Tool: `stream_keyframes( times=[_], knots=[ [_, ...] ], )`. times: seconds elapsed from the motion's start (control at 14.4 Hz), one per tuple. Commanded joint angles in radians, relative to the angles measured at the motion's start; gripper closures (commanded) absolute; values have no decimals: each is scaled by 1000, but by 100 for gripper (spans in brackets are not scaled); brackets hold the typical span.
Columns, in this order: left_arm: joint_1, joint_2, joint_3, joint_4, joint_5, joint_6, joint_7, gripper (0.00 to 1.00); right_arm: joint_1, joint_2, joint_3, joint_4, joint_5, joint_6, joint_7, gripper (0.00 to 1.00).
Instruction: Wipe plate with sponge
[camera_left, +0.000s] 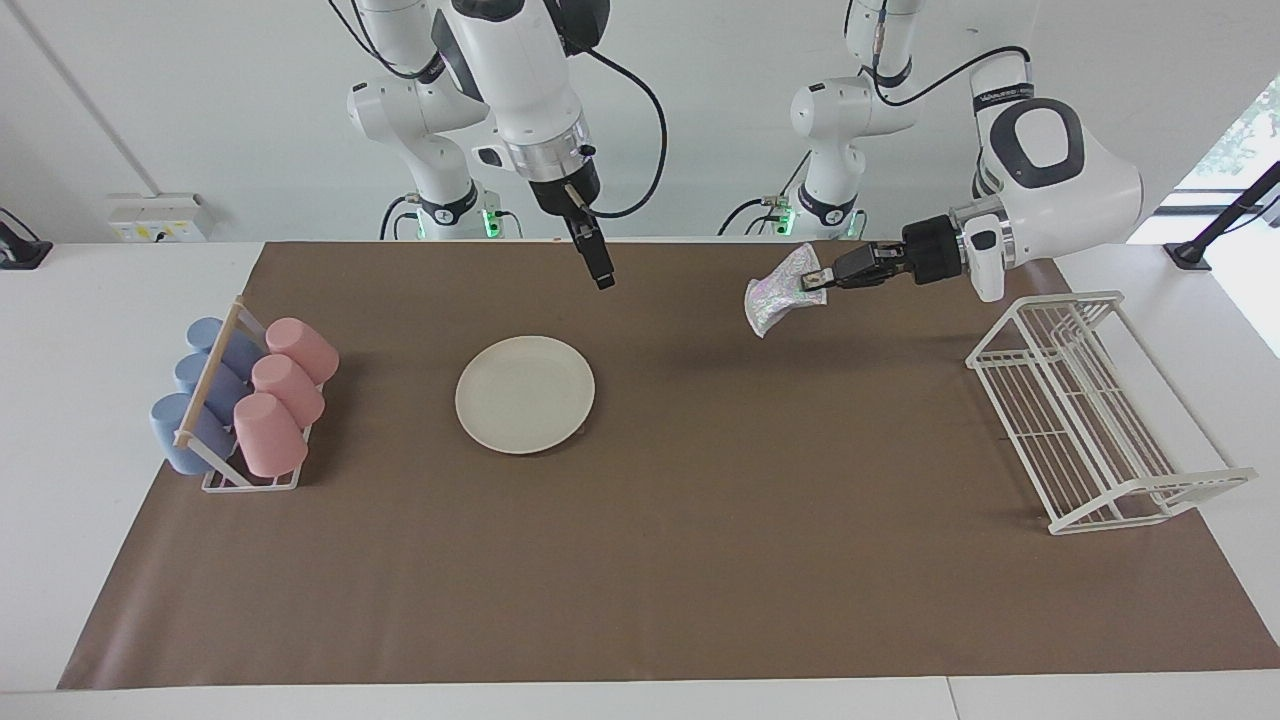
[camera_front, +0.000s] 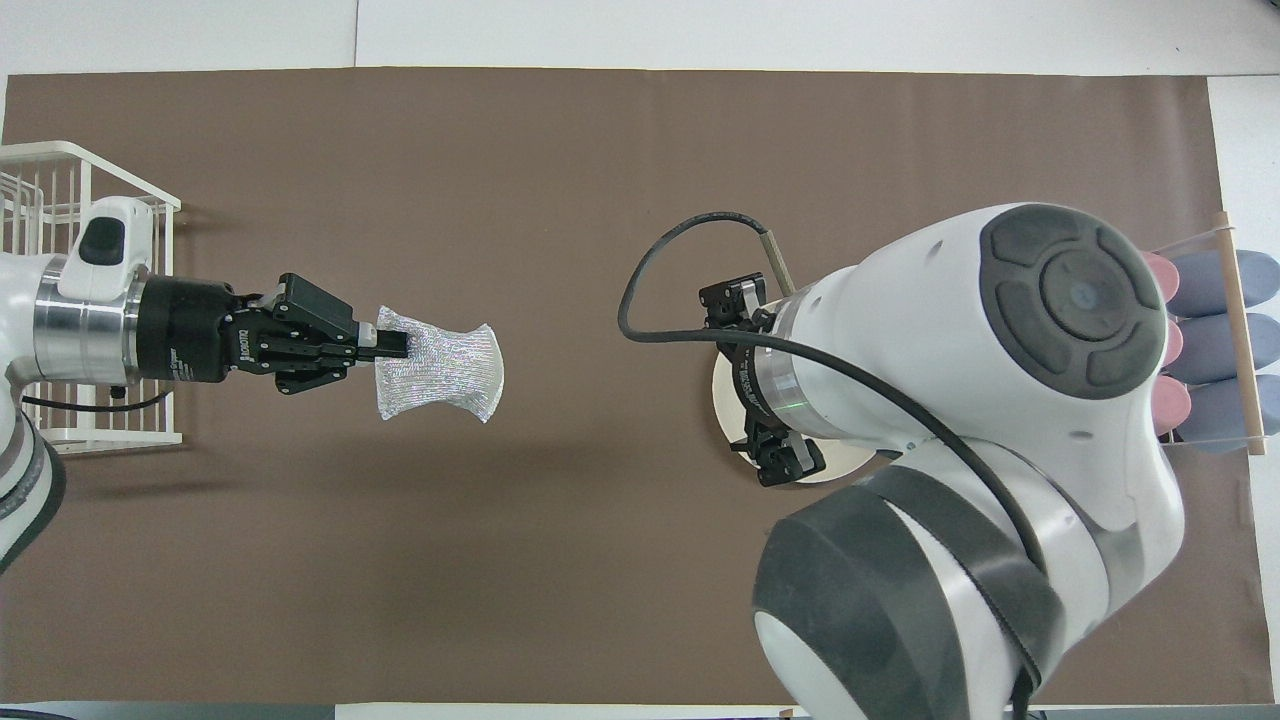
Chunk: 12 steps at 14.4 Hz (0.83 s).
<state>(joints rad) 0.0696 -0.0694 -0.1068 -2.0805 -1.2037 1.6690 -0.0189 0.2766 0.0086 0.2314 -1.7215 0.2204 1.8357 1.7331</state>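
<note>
Over mid-mat, left gripper (camera_left: 812, 281) clenched on sponge (camera_left: 775, 295), carrying to plate (camera_left: 524, 393); right gripper (camera_left: 603, 281) released. Next: lower sponge onto plate.

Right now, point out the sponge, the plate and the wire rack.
sponge (camera_front: 440, 377), overhead view, middle of its mesh.
plate (camera_left: 524, 393), facing view, centre of the dish.
wire rack (camera_left: 1085, 420), facing view, its slatted floor.
</note>
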Motion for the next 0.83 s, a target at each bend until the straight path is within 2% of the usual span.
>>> stream_keyframes(
  times=[0.0, 0.14, 0.21, 0.42, 0.76],
  knots=[
    [-5, -72, -8, -139, -124, 40, 97, 100, 41, 24, -1, -6, 27, 69, 19, 0],
    [-34, -87, -10, -203, -210, 66, 161, 100, 71, 36, 0, -12, 8, 198, 151, 0],
    [-42, -102, -10, -246, -256, 67, 224, 100, 88, 51, 0, -10, 8, 224, 228, 0],
    [-73, -113, -11, -317, -338, 67, 336, 100, 92, 47, 0, -10, 7, 159, 261, 0],
    [-128, -109, -10, -322, -404, 106, 372, 100, 95, 50, 2, -1, 17, 105, 325, 0]
  ],
)
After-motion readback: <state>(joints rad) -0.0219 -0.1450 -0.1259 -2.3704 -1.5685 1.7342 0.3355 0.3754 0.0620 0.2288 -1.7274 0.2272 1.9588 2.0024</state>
